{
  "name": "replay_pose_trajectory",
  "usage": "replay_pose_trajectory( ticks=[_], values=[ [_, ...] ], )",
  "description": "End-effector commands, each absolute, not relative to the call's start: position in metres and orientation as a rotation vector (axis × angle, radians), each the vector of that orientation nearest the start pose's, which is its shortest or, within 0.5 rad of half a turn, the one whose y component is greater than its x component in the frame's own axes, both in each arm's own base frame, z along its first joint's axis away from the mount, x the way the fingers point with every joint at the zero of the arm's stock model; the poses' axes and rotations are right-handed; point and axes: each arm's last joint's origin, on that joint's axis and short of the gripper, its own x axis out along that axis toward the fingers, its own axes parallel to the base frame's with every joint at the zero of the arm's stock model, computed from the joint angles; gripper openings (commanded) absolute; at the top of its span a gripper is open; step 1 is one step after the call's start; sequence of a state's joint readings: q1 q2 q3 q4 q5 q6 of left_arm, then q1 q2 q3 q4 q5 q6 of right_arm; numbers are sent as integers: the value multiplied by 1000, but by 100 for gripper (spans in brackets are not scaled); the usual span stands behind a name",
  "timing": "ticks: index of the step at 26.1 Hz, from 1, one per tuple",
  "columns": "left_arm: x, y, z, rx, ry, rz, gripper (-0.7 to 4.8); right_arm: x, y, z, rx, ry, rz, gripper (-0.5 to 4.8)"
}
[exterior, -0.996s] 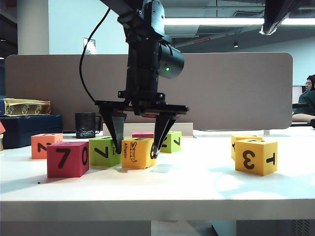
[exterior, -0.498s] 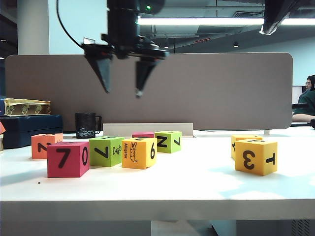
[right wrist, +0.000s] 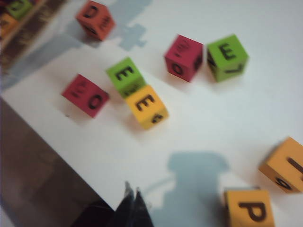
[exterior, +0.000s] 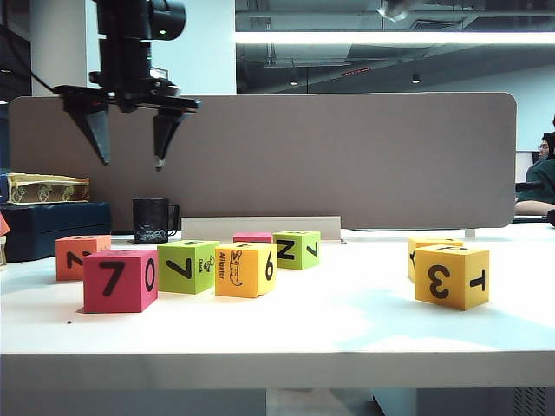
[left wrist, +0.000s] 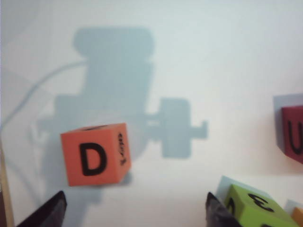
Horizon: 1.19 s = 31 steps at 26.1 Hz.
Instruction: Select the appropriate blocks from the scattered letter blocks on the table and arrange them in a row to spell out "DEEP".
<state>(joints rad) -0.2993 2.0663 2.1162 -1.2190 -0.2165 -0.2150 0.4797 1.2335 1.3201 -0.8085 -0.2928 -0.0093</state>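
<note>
Worktop (exterior: 286,334), plain white, carries the scattered cubes: on the left of the exterior view an orange block (exterior: 81,256) at the rear, a larger red cube marked "7" and "0" (exterior: 120,280) in front of it, then a lime-green "7" block (exterior: 187,266) touching the yellow-orange alligator block with "6" (exterior: 246,269). Behind these sit a second lime-green cube (exterior: 297,250) and a low red one (exterior: 252,237); well apart on the right stands the yellow-orange "3"/"T" block (exterior: 451,276), another yellow-orange cube (exterior: 428,248) just behind it. A black mug (exterior: 151,220) and stacked boxes (exterior: 48,208) stand by the grey partition (exterior: 347,160). The left end effector (exterior: 130,143) hangs high above the orange block, released and holding nothing; its wrist camera reads that block's top as "D" (left wrist: 94,153). The right end effector (right wrist: 131,205), seen mostly in its own wrist view, looks clenched and empty above the worktop's edge; that view shows tops "E", "E", "E" and "P" (right wrist: 249,208).
</note>
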Motion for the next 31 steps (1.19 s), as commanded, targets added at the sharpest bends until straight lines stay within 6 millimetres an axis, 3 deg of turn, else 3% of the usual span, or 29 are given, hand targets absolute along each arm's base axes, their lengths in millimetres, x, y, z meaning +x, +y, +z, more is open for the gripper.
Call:
replay_pose_trajectory(
  ticks=[1, 5, 7, 14, 28, 30, 31],
  values=[
    [415, -105, 319, 68, 1093, 72, 377, 213, 124, 377, -26, 669, 853, -1],
    [424, -95, 302, 44, 1085, 84, 390, 213, 133, 377, -21, 659, 922, -1],
    [427, -92, 290, 38, 1095, 94, 442, 213, 138, 375, -27, 668, 939, -1],
    [442, -86, 249, 67, 1205, 133, 445, 212, 146, 371, -38, 690, 965, -1],
    [441, -64, 232, 15, 1312, 176, 442, 213, 147, 370, -40, 697, 960, -1],
    [441, -64, 227, -12, 1324, 148, 421, 213, 147, 370, -40, 698, 960, -1],
    [440, -63, 222, -16, 1331, 145, 372, 213, 147, 370, -40, 698, 960, -1]
  ],
)
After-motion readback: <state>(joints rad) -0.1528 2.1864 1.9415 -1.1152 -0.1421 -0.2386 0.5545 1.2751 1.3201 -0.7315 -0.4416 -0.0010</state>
